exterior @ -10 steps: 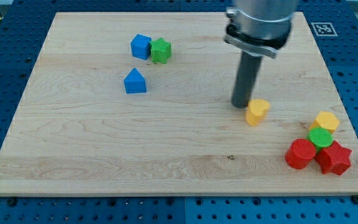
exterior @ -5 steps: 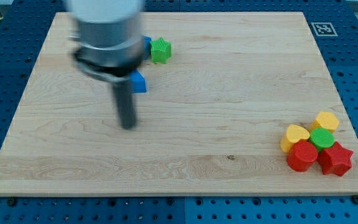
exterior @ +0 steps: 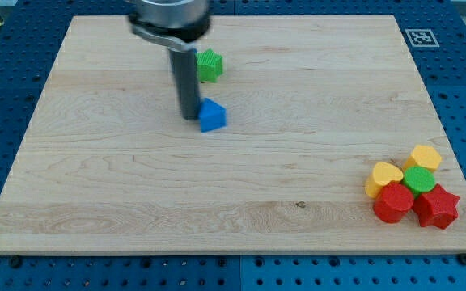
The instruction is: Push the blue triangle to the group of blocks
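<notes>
Since half second ago, blue triangle (exterior: 212, 116) shifted toward view's right; my tip (exterior: 190, 118) touching its left side. No gripper on rig. Block group at counter (exterior: 241, 186) lower right.

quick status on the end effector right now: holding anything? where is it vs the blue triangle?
No gripper: a bare rod, holding nothing.
My tip is down on the board, against the view's left side of the blue triangle; the group of blocks sits far toward the view's lower right.

- Bare board lies between the blue triangle (exterior: 212, 116) and the bottom-right corner cluster.
- Yellow heart (exterior: 383, 176) and red cylinder (exterior: 392, 202) front that cluster.
</notes>
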Robot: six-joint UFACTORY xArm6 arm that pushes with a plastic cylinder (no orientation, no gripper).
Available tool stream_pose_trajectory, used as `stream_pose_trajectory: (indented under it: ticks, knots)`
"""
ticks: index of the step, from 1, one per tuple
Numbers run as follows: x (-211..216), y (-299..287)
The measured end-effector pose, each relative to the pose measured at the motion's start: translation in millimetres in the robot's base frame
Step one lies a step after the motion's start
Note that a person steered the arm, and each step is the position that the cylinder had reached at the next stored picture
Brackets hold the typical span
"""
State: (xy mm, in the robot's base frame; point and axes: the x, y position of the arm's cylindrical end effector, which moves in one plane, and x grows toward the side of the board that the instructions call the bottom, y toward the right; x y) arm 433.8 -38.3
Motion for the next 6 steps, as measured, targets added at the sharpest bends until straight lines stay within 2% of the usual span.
stream_pose_trajectory:
  ticks: [3, 4, 5, 6]
  knots:
    - [65.4, 163.7]
    - [79.9, 192.5]
    - [73.0, 140.1]
    - [36.5, 48.0]
